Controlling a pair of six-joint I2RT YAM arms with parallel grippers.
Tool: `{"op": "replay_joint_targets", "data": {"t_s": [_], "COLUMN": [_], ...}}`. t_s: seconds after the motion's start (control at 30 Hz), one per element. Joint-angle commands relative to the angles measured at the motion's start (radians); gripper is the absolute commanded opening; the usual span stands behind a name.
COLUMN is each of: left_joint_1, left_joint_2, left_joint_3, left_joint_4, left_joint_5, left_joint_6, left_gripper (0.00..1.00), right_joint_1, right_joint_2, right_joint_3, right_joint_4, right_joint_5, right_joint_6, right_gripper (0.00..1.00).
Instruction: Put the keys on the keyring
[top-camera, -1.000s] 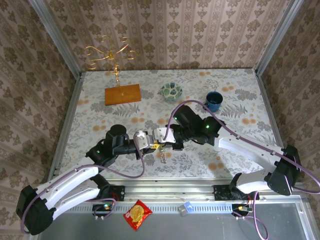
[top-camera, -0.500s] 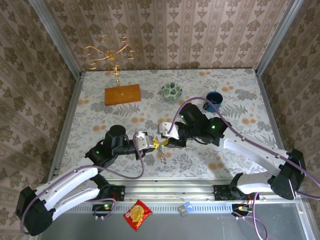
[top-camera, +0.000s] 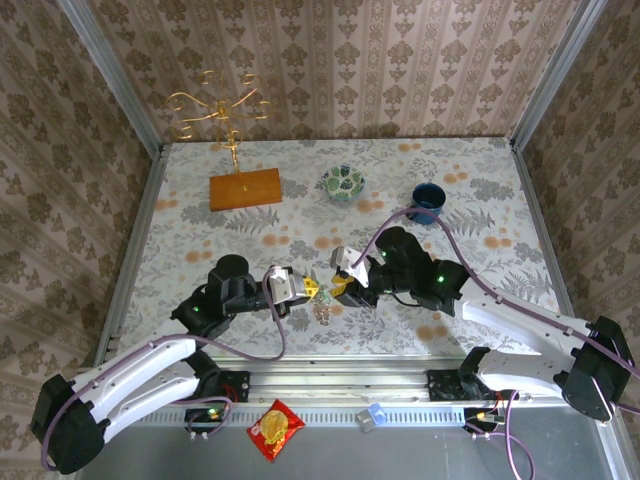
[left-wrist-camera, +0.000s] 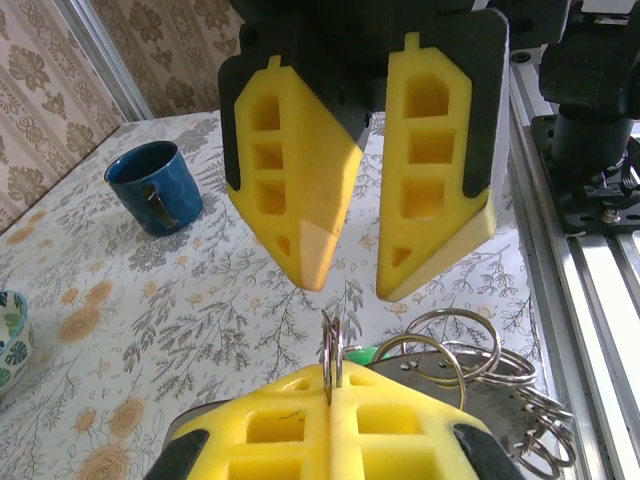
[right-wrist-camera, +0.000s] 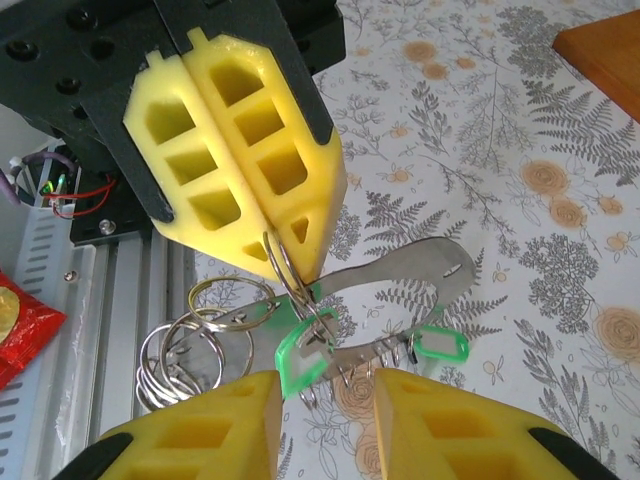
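A floral tabletop (top-camera: 200, 240) lies under my two arms. My left tool (top-camera: 312, 291) and right tool (top-camera: 345, 281) meet tip to tip near its front edge, about midway across. A blue mug (top-camera: 428, 203) stands well behind them, toward the right.

My left tool is clenched on the keyring (left-wrist-camera: 331, 345), a thin metal ring pinched on edge between the yellow pads. My right tool is released: its fingers are spread apart, pointing at the ring and holding nothing.

Under the two tools a flat metal piece (right-wrist-camera: 400, 270) hangs from the keyring with a bunch of spare rings (right-wrist-camera: 190, 350).

The keys (right-wrist-camera: 300, 358), two small ones with bright green heads, sit just below the keyring. One green head touches the ring's lower end and the other lies just beside it. I cannot tell whether either is threaded on.
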Motion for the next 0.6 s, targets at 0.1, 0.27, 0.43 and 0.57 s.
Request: {"op": "replay_joint_targets", "data": {"t_s": [0.1,0.27,0.43,0.57], "left_joint_1": [-0.003,-0.004,-0.004,-0.004], "left_joint_2": [-0.020,-0.013,-0.010,-0.009], "left_joint_3": [-0.008,-0.003,0.002,0.005], "left_joint_4": [0.062,0.060,0.057,0.055], "left_joint_5": [0.039,0.049,0.057,0.057], "left_joint_6": [-0.002,0.000,-0.002,-0.002], "left_gripper": [0.00,0.00,0.00,0.00], "right_joint_1": [-0.001,0.000,-0.001,-0.002], "right_joint_2": [0.026,0.035,0.043,0.050], "right_joint_3": [0.022,0.019,0.026,0.033], "right_joint_4": [0.045,0.039,0.042,0.029], "right_joint_5": [-0.054,-0.064,-0.097,-0.094], "right_joint_6": [-0.042,-0.080,-0.094,-0.103], "right_gripper": [0.29,0.28,0.24,0.15]}}
